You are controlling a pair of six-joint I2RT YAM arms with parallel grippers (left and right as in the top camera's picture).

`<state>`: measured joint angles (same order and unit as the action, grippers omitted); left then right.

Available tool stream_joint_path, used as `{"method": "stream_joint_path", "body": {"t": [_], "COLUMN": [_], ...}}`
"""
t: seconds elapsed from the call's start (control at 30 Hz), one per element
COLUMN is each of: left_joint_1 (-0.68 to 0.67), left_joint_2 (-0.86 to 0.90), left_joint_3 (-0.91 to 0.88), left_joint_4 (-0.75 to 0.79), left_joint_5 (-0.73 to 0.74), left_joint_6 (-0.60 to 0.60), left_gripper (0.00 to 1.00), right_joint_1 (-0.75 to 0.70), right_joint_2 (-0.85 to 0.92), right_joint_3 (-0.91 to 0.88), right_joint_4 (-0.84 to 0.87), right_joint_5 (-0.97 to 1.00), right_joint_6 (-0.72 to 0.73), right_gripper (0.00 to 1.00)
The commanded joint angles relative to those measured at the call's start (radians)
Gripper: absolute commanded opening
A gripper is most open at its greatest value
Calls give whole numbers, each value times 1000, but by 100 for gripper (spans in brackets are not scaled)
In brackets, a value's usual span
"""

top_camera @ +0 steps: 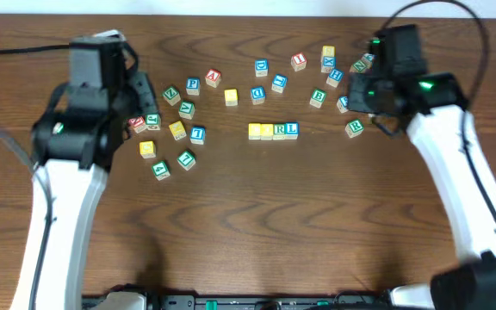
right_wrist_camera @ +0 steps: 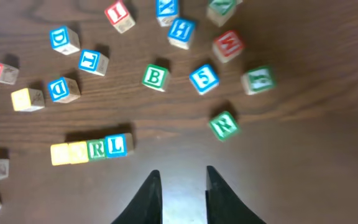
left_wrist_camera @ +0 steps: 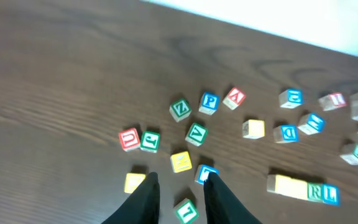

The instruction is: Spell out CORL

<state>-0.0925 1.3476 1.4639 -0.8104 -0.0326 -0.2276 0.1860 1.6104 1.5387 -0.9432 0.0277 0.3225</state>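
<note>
Row of four small wooden letter cubes [top_camera: 274,131] lies near the middle of the dark brown wooden table [top_camera: 257,232], cubes touching: two yellow-topped cubes [top_camera: 255,131] on the left, then the white-faced green R cube [top_camera: 280,130], then the white-faced blue L cube [top_camera: 292,129]. Loose letter cubes [top_camera: 257,94] lie scattered around it. Left gripper [left_wrist_camera: 180,180] hangs over the left cluster, black fingers [left_wrist_camera: 145,202] parted, grasping nothing. Right gripper [right_wrist_camera: 183,175], right of the row and apart from it, is likewise released.
</note>
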Motion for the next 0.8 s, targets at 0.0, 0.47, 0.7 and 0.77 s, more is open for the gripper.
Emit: {"method": "stream_joint_path", "body": {"t": [0.0,0.47,0.7,0.77], "left_joint_1": [3,5,4,5], "left_joint_2": [-50,-135,-133,-133], "left_joint_3": [18,18,18,17], "left_joint_4": [-48,-229,-229,-229], "left_joint_5": [-7,-159,-159,-159], "left_joint_6": [109,130,130,130], "left_gripper": [28,98,98,98], "right_joint_1": [-34,-85,-85,-85], "right_joint_2": [-106,-459,-527,-527], "right_joint_3": [18,18,18,18], "right_joint_4": [-56,-231,-313,-324], "right_joint_5": [8,154,153,153], "right_joint_6": [-53,-96,-95,-95], "right_gripper": [22,99,99,99]}}
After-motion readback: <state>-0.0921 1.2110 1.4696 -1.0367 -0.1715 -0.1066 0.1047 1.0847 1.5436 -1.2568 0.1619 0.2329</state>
